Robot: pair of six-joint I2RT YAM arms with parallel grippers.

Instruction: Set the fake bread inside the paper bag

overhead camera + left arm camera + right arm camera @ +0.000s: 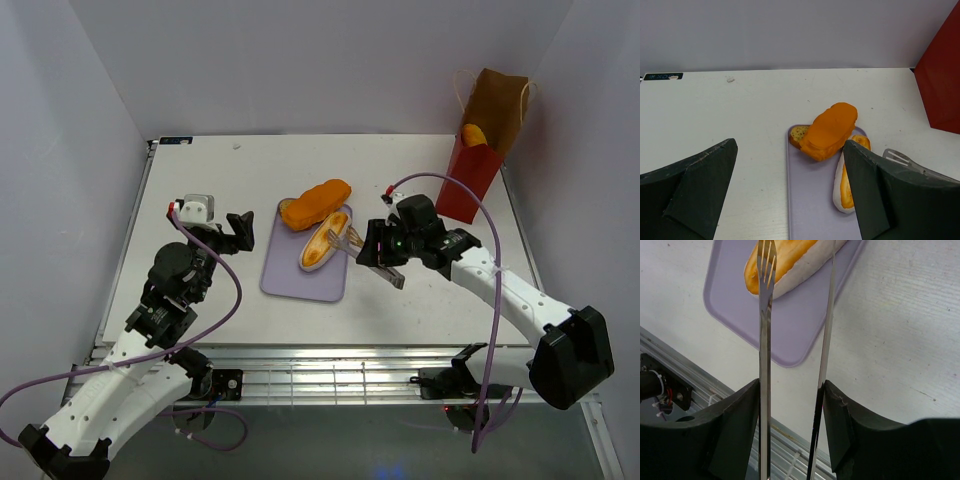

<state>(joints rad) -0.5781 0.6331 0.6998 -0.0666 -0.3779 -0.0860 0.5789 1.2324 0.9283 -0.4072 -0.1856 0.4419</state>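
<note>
One pastry (474,133) seemed inside the paper bag (492,105); loaf (315,203) and bun (325,242) remained. Right pincer (376,250) clamped tongs (765,340), left pincer (242,230) gaped empty.

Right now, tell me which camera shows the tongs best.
The right wrist camera: both blades of the tongs run from between the fingers toward the bun on the tray. The top camera shows them small and from afar; the left wrist camera catches only one slotted tip.
</note>
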